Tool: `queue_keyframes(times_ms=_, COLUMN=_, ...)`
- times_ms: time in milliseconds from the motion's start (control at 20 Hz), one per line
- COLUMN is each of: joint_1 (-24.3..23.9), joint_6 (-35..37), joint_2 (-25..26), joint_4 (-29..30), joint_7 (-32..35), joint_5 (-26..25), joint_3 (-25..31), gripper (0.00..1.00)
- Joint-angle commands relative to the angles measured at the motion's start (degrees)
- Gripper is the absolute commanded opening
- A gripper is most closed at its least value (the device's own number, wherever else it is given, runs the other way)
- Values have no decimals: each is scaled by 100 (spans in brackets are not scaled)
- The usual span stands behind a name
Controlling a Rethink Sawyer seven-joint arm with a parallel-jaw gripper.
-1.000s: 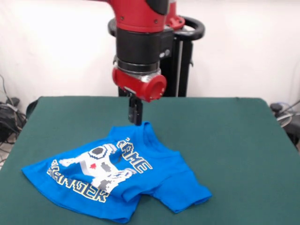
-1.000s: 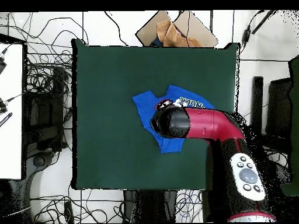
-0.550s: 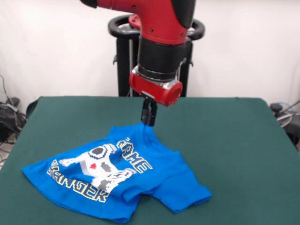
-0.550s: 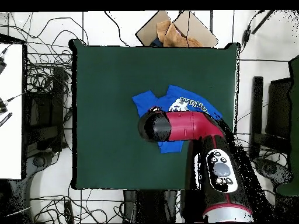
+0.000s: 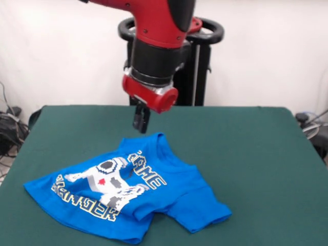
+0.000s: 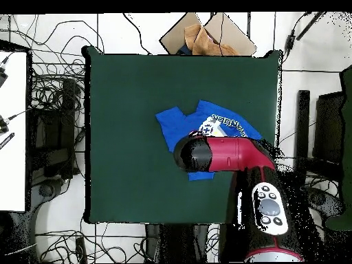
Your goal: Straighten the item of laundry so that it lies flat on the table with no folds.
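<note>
Hand (image 5: pixel 141 123), pressed together and empty, hangs above the creased blue shirt (image 5: pixel 128 189) near the worktop (image 5: pixel 246 154) centre; a blind pinch risks gathering doubled layers, adding folds.

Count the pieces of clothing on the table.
1: a blue T-shirt with a game-controller print, crumpled on the green table just in front of the tool. In the overhead view the arm covers part of it.
</note>
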Motion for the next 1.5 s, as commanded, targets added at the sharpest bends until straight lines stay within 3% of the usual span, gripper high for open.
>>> queue_keyframes(times_ms=50, joint_1=-175, joint_6=107, joint_2=342, joint_4=-19, joint_7=-84, joint_5=-245, joint_3=-164, gripper=0)
queue_keyframes(times_ms=450, joint_1=-861, joint_6=-513, joint_2=351, joint_4=819, joint_7=-451, joint_5=62, joint_3=747, gripper=0)
queue_keyframes(times_ms=950, joint_1=-1406, joint_6=-1090, joint_2=405, joint_4=1425, joint_7=-508, joint_5=-174, joint_3=1273, gripper=0)
queue_keyframes(times_ms=1300, joint_1=-1404, joint_6=-1330, joint_2=494, joint_4=1413, joint_7=-294, joint_5=-91, joint_3=1492, gripper=0)
queue_keyframes(times_ms=1500, joint_1=-1228, joint_6=-1397, joint_2=561, joint_4=1288, joint_7=-171, joint_5=-197, joint_3=1320, gripper=0)
